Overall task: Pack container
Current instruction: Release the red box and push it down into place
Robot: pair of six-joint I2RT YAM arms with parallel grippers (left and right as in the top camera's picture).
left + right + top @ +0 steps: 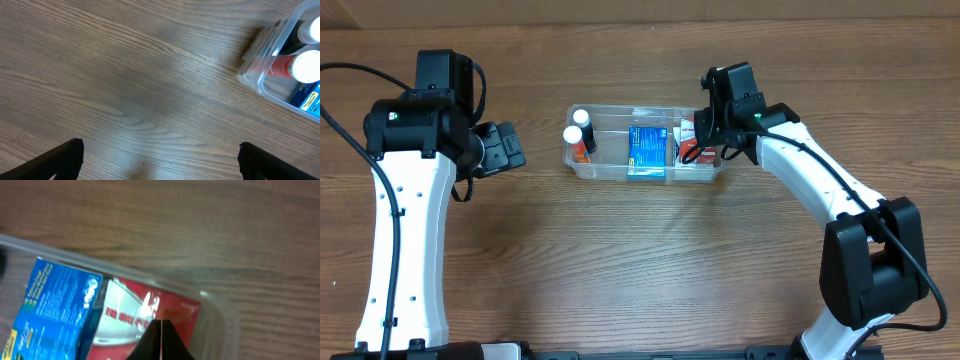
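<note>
My right gripper (161, 340) has its black tips pressed together with only a hairline seam between them and nothing visibly pinched. It hangs directly over the red printed cardboard box (135, 312) at the right end of the clear plastic rectangular container (608, 140). Just beside the red box lies the blue printed box (647, 148), and at the far left end stand two white-capped bottles (577, 130). The container sits mid-table with its long axis running left to right between the arms, so my right arm is plainly the nearer one, already above the bin. My left gripper (160, 160) is spread wide, empty over bare wooden table (125, 75), off the container's left end and apart from it.
</note>
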